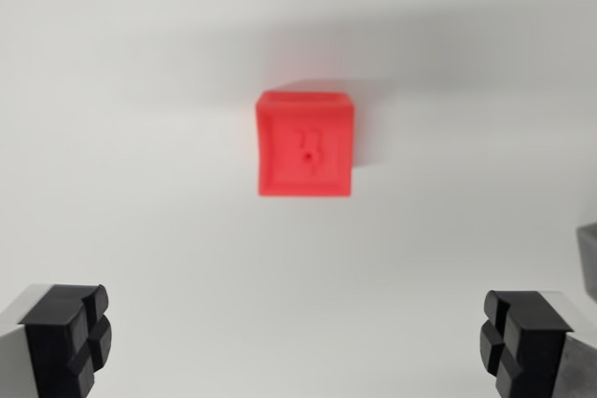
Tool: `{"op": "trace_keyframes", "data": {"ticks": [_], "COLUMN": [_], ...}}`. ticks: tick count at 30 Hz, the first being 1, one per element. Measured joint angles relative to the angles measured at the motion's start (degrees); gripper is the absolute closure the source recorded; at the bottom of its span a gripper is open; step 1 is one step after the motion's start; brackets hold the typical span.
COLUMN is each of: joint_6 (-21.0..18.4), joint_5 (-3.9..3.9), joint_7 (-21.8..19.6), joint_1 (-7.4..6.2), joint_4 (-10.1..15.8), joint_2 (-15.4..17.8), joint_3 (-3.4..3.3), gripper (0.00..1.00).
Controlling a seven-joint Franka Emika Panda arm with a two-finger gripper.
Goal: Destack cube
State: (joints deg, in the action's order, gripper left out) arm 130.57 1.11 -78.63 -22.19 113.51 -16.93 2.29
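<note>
Left finger: we see its black pad (70,337) low in the wrist view's left corner, touching nothing.
Cube: our red cube (305,144) sits on the white table (140,137) near the middle, blurred, with a raised mark on its near face; we cannot tell whether another cube lies beneath.
Right finger: its pad (522,342) is far across.
Claw: our claw (297,340) gapes wide, empty.
</note>
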Motion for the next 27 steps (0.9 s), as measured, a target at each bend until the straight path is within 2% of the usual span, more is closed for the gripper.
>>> {"op": "trace_keyframes", "data": {"ticks": [14,27], "joint_6": [-6.5,-10.7], "joint_5": [-0.19,-0.31], "joint_7": [0.1,0.2], "joint_1": [0.0,0.0], "joint_4": [-2.8,-5.1], "joint_2": [3.8,5.6], "joint_3": [0.01,0.02], "gripper": [0.0,0.0]}}
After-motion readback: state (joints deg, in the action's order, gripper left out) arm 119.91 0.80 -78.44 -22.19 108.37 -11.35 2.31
